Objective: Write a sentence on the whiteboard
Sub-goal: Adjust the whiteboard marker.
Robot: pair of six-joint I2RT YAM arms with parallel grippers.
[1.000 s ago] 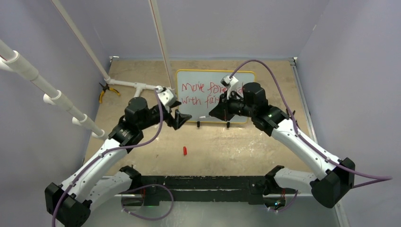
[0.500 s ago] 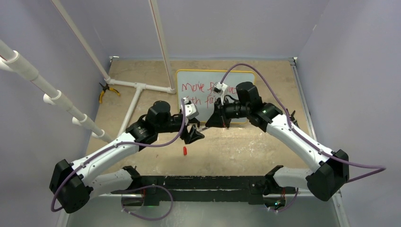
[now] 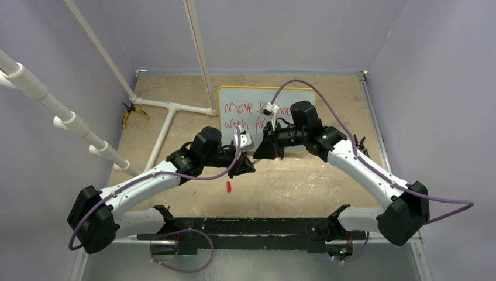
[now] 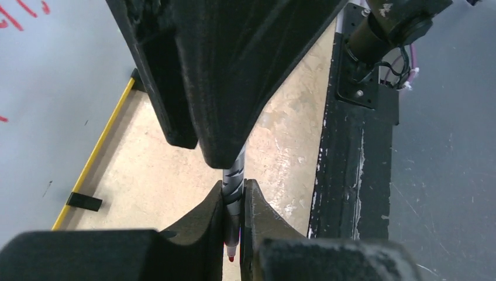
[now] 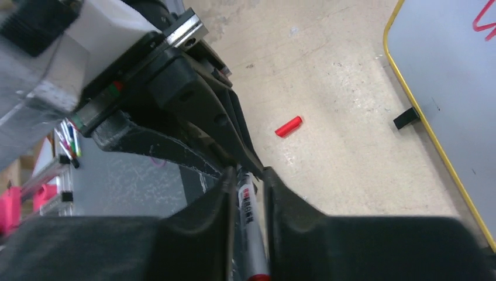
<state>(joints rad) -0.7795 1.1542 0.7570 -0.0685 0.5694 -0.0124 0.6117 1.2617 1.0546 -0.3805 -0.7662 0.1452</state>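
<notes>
At the near edge a black rail point(image 3: 251, 225) carried both arm bases, its ends cut off behind the elbows. Above the middle of the surface point(image 3: 327, 175) the left claw point(image 4: 233, 202) was clamped on a marker point(image 4: 235, 175), red tip showing below its fingers. The right claw point(image 5: 245, 178) was closed around the same marker from the other end, with most of the barrel buried between the two. A red cap point(image 3: 229, 187) lay loose just beside them. Behind stood the whiteboard point(image 3: 231, 96), near the back of the scuffed tan surface. The sentence point(image 3: 240, 115) read "Move f" and "With fa" before the right arm hid most of the rest. White pipes point(image 3: 169, 108) and yellow-handled pliers point(image 3: 130, 114) lay at the left, and lilac walls point(image 3: 292, 35) closed the room.
</notes>
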